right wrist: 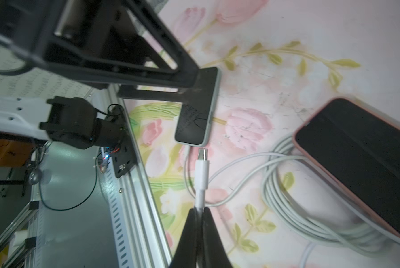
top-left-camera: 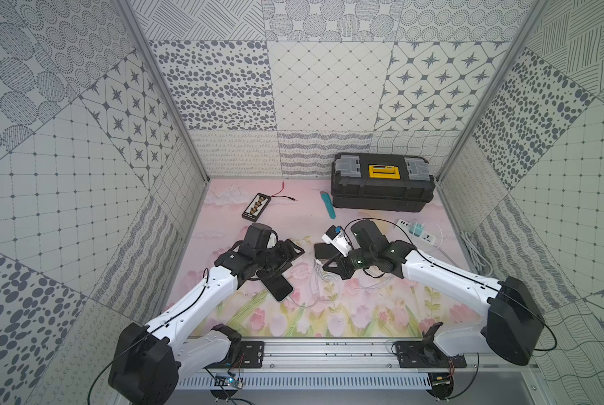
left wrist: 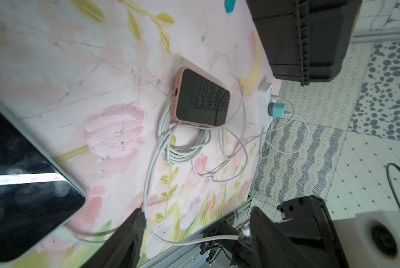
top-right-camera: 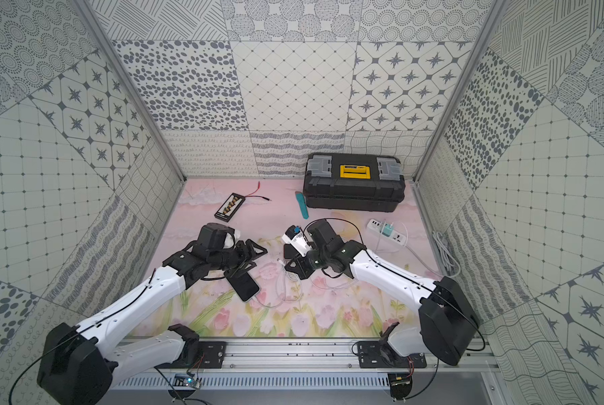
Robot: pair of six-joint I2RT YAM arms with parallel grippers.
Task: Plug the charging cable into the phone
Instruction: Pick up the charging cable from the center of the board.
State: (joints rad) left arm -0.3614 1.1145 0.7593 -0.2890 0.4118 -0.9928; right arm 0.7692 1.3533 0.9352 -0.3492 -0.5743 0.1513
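Observation:
A black-screened phone with a pale rim lies flat on the floral mat. My left gripper hovers over its far end with the jaws wide apart and nothing between them. My right gripper is shut on the white charging cable just behind the plug. The metal plug tip is high above the mat, to the right of the phone. The rest of the cable lies coiled on the mat.
A second phone in a pink case rests on the cable coil. A teal charger sits in a white power strip at right. A black toolbox, a teal tool and a black board with red wires lie at the back.

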